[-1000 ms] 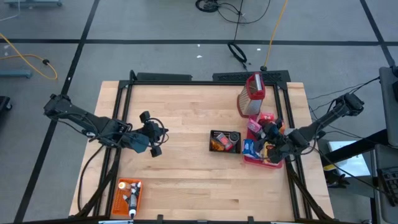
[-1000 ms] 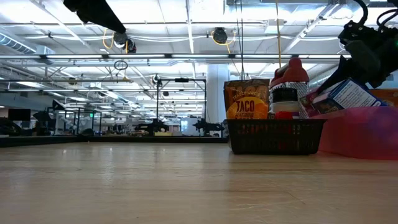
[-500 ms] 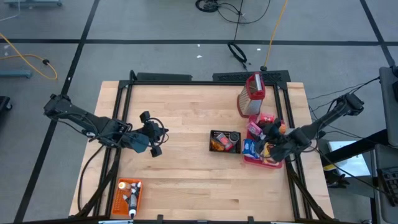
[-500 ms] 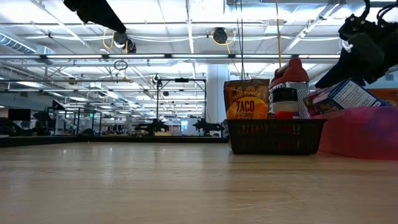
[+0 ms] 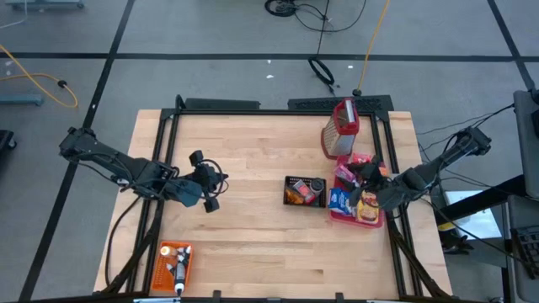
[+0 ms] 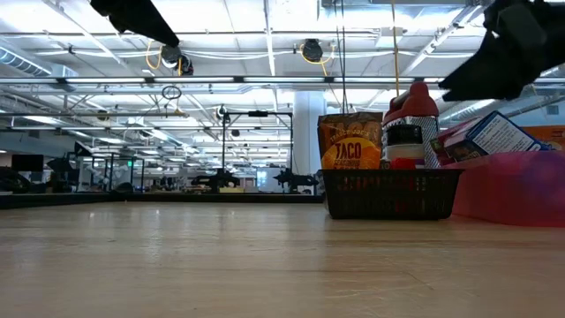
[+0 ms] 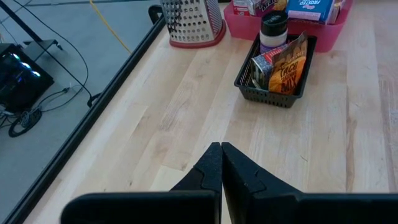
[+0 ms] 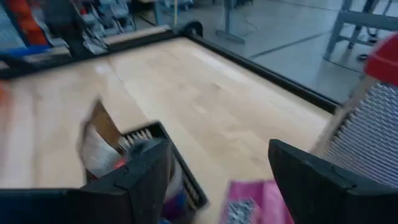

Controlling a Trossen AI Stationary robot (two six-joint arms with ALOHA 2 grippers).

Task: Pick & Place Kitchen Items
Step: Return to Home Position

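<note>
Small colourful boxes and packets lie in a pink bin (image 5: 345, 215) at the table's right side, among them a blue box (image 5: 338, 199) and an orange-yellow packet (image 5: 368, 207). My right gripper (image 5: 375, 188) hovers open above this bin and holds nothing; its wrist view shows a wide gap (image 8: 217, 180). A black mesh basket (image 5: 290, 179) just left of the bin holds a taco packet (image 7: 287, 65) and a black-capped bottle (image 7: 273, 28). My left gripper (image 5: 217, 178) waits shut over the table's left half (image 7: 221, 155).
A metal grater (image 5: 340, 128) with a red top stands by the far edge, behind the bin. An orange crate (image 5: 175, 261) with small items sits at the near left corner. Bare wood stretches between the left gripper and the basket.
My right gripper has risen above the pink bin and tilted up a little, uncovering the orange-yellow packet in the bin.
</note>
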